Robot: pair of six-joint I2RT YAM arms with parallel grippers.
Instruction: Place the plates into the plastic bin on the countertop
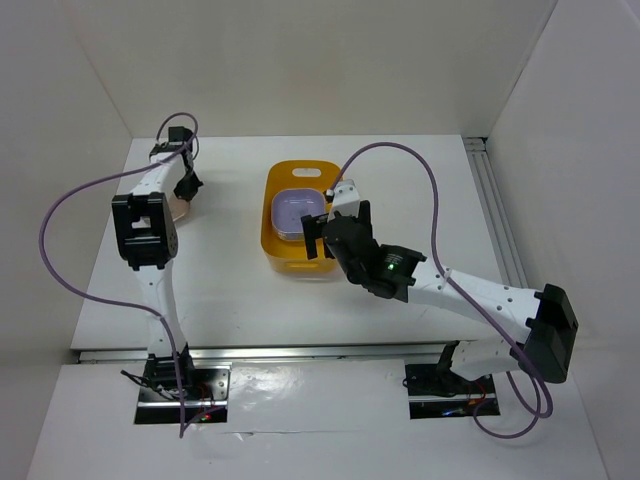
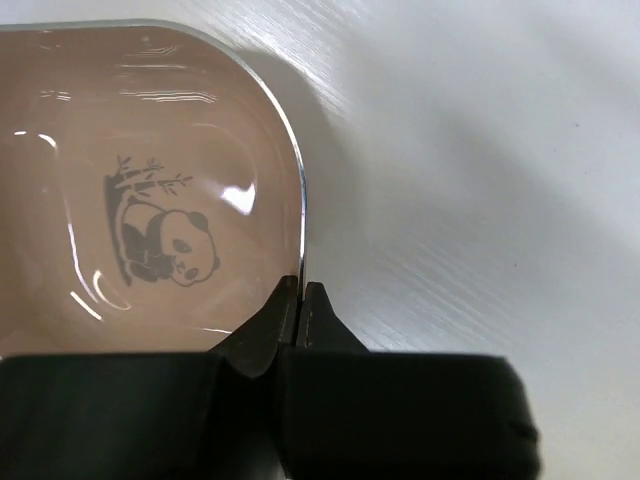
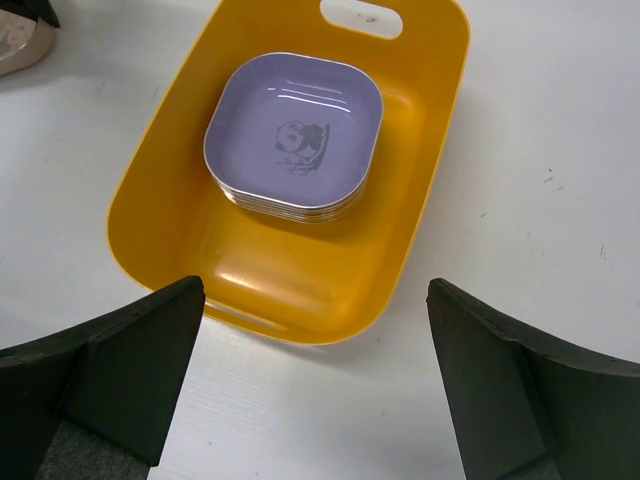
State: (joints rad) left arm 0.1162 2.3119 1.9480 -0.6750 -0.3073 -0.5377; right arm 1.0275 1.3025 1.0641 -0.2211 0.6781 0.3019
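A taupe plate (image 2: 150,200) with a panda mark lies on the white countertop (image 1: 420,190) at the left. My left gripper (image 2: 300,290) is shut on its right rim; in the top view that gripper (image 1: 187,187) sits over the plate (image 1: 178,211). The yellow-orange plastic bin (image 3: 420,200) holds a stack of several plates with a lavender plate (image 3: 295,135) on top. My right gripper (image 3: 315,290) is open and empty, above the bin's near end (image 1: 285,262). A corner of the taupe plate (image 3: 20,45) shows at the top left of the right wrist view.
A metal rail (image 1: 497,220) runs along the right edge of the countertop. White walls stand at the left, back and right. The bin's handle slot (image 3: 360,17) is at its far end.
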